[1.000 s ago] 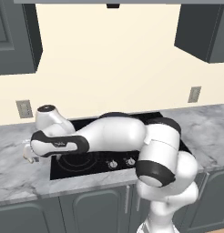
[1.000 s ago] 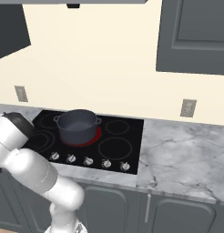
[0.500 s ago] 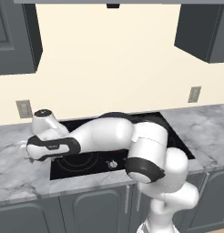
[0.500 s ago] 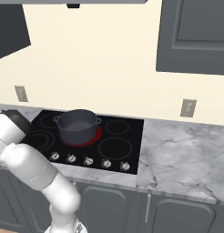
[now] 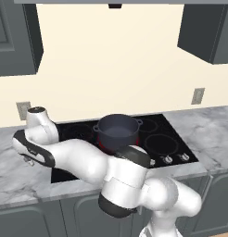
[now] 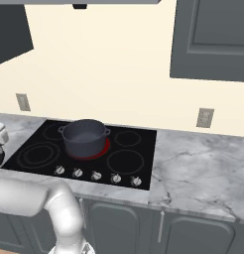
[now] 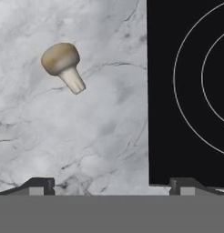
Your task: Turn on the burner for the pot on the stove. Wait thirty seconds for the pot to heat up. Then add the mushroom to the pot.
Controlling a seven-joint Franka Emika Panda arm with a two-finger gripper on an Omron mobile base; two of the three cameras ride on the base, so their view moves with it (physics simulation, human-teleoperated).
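Observation:
The mushroom (image 7: 61, 63), tan cap and pale stem, lies on its side on the grey marble counter (image 7: 100, 127), ahead of and left of my gripper (image 7: 113, 185). The gripper is open, its fingertips (image 7: 41, 184) wide apart with nothing between them. It hangs over the counter just left of the stove (image 7: 186, 91). In the left base view the gripper (image 5: 27, 160) sits low at the counter's left end. The dark blue-grey pot (image 5: 117, 132) (image 6: 84, 138) stands upright on the stove (image 5: 157, 134) (image 6: 134, 149). The burner (image 6: 101, 149) (image 5: 103, 143) glows red under the pot.
A large double-ring circle (image 7: 209, 77) marks the stove's near left corner. A row of silver knobs (image 6: 96, 175) lines the stove's front edge. My white arm (image 5: 88, 162) stretches across the stove's front left. Marble counter (image 6: 198, 168) extends to the right.
The hand has edged a little left over the counter. The elbow has swung forward and down, uncovering the pot in the left base view. Pot and stove have not moved.

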